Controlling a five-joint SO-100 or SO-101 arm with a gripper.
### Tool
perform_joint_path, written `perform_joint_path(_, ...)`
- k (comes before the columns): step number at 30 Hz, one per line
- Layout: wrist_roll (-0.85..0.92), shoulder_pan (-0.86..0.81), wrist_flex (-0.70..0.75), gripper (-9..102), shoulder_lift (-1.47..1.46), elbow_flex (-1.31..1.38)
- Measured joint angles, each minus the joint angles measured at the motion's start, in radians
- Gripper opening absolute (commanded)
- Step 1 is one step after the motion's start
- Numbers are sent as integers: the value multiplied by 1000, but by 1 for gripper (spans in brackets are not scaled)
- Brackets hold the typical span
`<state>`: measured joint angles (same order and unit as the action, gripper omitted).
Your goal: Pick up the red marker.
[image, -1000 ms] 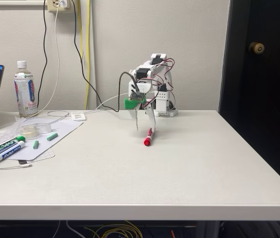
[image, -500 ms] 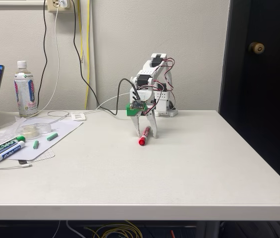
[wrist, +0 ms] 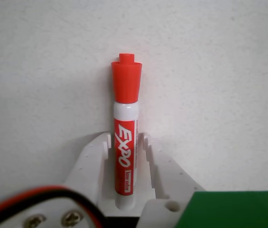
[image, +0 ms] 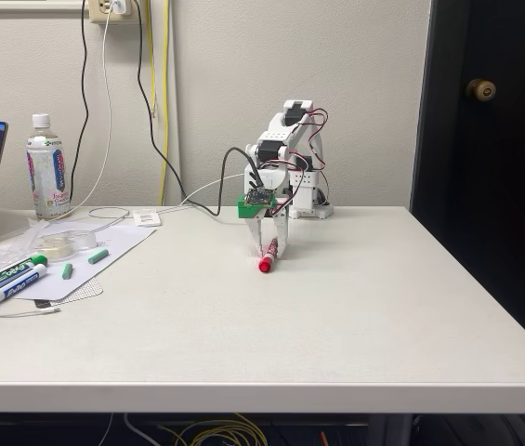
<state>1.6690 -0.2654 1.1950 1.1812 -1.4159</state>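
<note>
Fingers [wrist: 92,161] of the gripper [wrist: 126,142] sit close on both sides of the red marker [wrist: 125,142], pinching its barrel in the wrist view, cap pointing away over the white table [wrist: 219,71]. Only the fixed view shows the gripper [image: 269,253] pointing down at mid-table, marker [image: 268,256] under it, with other markers [image: 6,283] and a bottle [image: 46,167] far left.

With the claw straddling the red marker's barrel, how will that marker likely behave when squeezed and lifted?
The red marker looks like rigid plastic, so it should stay straight rather than flex. Its round, glossy barrel may slip or roll if the claw grips loosely. The fingers flank the barrel's rear half, leaving the cap end sticking well out, so it might droop a little. It looks small, probably light.
</note>
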Motion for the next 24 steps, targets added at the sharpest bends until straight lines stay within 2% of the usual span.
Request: perform_joint_path(24, -12, 3, 0, 4, 0, 0)
